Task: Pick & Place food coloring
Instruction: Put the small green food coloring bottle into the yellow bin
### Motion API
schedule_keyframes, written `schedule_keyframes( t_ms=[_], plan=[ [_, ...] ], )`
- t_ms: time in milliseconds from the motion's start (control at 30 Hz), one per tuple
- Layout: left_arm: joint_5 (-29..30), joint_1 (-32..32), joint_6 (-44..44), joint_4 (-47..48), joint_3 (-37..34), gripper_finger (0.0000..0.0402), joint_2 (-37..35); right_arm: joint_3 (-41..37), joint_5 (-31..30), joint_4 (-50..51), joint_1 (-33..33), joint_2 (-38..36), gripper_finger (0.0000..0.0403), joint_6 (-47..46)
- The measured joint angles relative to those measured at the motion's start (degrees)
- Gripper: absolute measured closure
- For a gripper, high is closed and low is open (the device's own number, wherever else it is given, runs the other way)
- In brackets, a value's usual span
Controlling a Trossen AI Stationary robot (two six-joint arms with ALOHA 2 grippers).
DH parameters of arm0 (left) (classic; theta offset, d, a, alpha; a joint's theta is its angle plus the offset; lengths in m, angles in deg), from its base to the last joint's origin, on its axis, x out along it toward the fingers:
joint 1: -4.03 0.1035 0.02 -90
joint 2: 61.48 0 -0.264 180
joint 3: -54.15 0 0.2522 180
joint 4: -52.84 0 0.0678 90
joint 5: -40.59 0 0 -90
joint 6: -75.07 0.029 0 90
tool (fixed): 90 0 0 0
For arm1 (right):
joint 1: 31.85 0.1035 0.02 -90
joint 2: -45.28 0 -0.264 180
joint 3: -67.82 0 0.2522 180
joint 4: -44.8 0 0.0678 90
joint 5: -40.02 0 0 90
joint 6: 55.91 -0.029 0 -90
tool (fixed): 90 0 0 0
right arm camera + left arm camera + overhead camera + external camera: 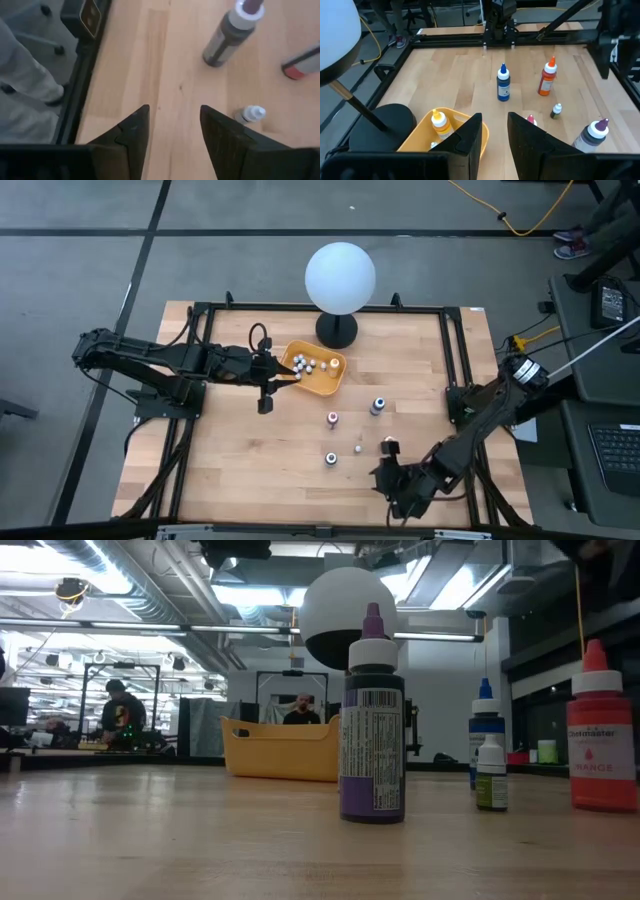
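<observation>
Left gripper (268, 385), jaws apart and empty, poised at near edge of yellow tray (333, 385) holding several bottles. Loose bottles (331, 419) standing upright on table (240, 470), long axes vertical, caps up, between both arms. Right gripper (392, 480), jaws apart, empty, just beside orange-capped bottle (388, 445); judged nearer arm for next pick.
</observation>
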Motion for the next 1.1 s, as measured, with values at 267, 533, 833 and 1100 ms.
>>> schedule_keyframes(
  t_ms=[267, 533, 833, 1100],
  plan=[
    [0.0, 0.0, 1.0, 0.0, 0.0, 0.0313, 0.0, 4.4, -0.3, 3.2, 5.2, 0.4, 0.0234, -9.6],
    [2.3, -1.0, -1.9, 0.2, 0.0, 0.0313, 0.0, 4.4, -6.5, 0.8, 12.1, 10.2, 0.0234, -29.6],
    [4.1, -1.2, -6.6, 0.4, 0.0, 0.0313, 0.0, 4.3, -19.4, -13.7, 13.9, 23.9, 0.0234, -48.8],
    [2.1, -3.1, -11.4, 0.6, 0.0, 0.0313, 0.0, 4.6, -26.0, -16.0, 10.5, 28.9, 0.0233, -55.8]
  ],
)
